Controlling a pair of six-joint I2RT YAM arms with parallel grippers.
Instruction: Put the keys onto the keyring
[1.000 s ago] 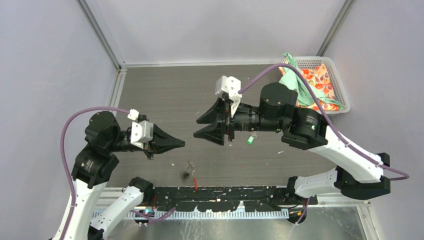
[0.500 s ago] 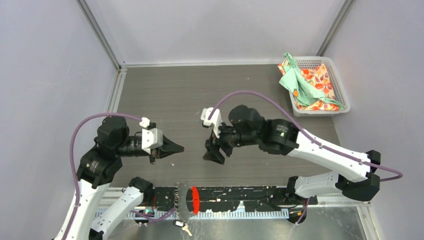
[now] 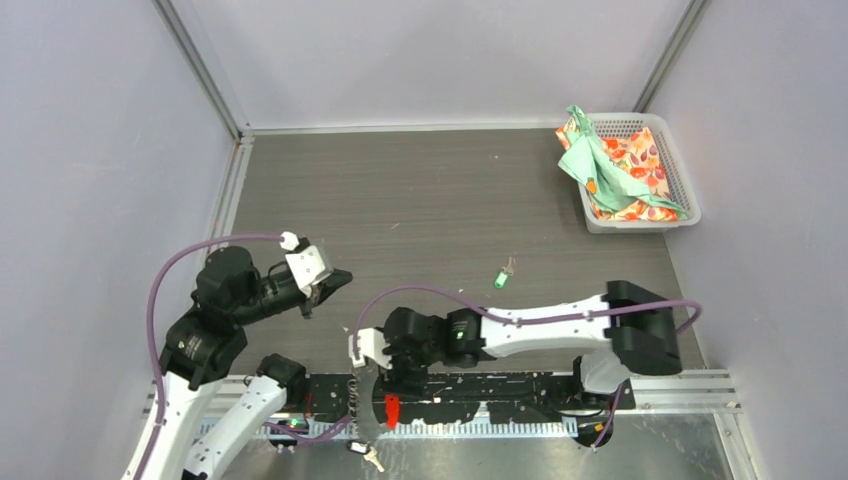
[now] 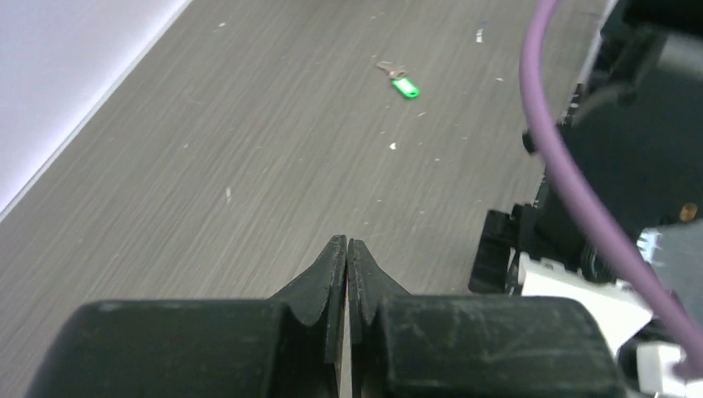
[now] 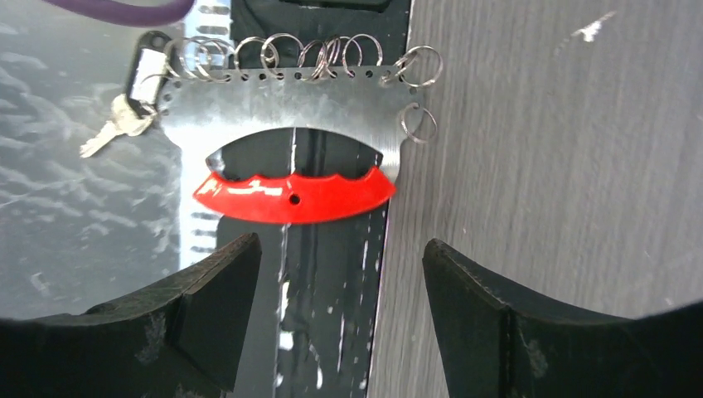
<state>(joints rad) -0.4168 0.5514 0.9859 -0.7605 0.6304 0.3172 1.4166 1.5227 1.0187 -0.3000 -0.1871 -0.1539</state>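
Over the near rail (image 3: 500, 385), just off the worktop (image 3: 400, 200), the right hand (image 5: 338, 249) hangs spread and empty, aimed at the red-tabbed keyring (image 5: 290, 108), likely to retrieve it. The black-tagged key (image 5: 110, 134) lies at its end. The left hand (image 4: 346, 245), pressed together, waits idle. The green-tagged key (image 3: 502, 277) lies well apart.

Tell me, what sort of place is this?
Likely a robot lab test cell: a left arm and right arm bolted at a table edge, plain grey walls closing it in, a green-tagged key as prop.
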